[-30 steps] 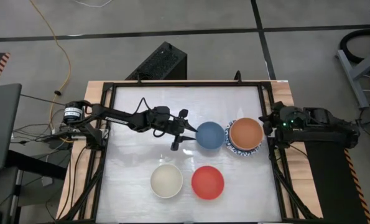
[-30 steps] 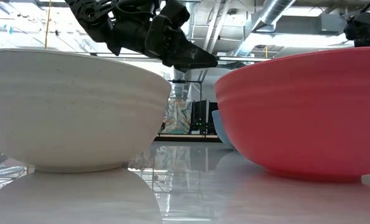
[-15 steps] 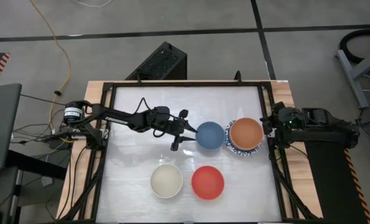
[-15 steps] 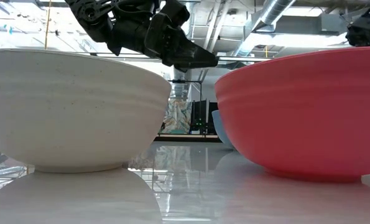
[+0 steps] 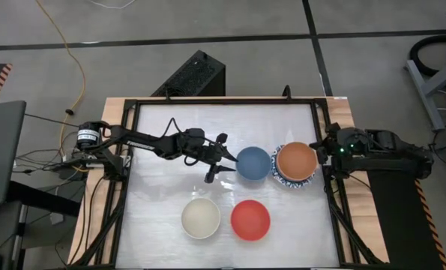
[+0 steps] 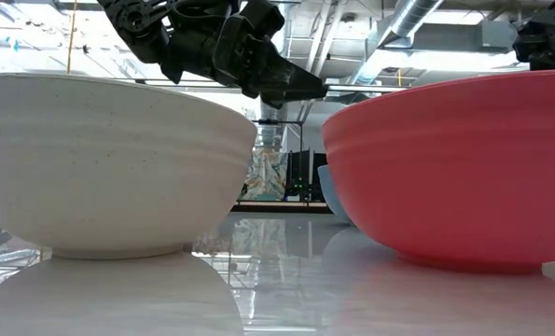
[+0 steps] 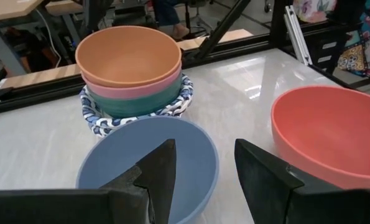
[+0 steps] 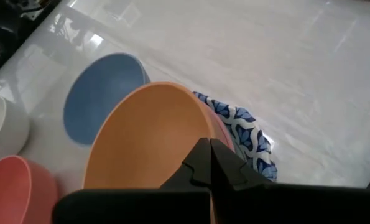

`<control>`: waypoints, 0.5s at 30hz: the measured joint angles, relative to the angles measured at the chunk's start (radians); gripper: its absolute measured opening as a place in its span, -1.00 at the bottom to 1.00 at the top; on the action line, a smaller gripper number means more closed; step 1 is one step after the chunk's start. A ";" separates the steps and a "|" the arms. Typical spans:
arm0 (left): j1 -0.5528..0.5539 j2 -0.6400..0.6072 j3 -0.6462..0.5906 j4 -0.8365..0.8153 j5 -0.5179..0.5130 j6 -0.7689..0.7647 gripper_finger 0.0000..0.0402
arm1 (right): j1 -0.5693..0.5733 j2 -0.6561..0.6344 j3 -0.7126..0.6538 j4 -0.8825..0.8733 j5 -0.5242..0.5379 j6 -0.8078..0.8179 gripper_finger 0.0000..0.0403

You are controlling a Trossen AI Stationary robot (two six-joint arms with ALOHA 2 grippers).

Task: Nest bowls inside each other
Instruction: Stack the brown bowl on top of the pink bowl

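A blue bowl stands on its base mid-table. My left gripper hovers open above its left rim: one finger over the hollow, one outside, touching nothing. Right of it, an orange bowl sits nested in a pink bowl, then a green one, then a white bowl with a blue-patterned rim. A cream bowl and a red bowl stand apart near the front. My right gripper waits shut at the table's right edge, just beside the stack.
A black frame runs around the white table top. Bare table lies behind the bowls and at the front left. In the low view the cream bowl and the red bowl fill the foreground.
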 joint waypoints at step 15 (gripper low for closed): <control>0.000 0.000 0.000 0.000 -0.001 0.001 -0.23 | 0.000 0.148 0.001 -0.053 -0.013 0.036 -0.95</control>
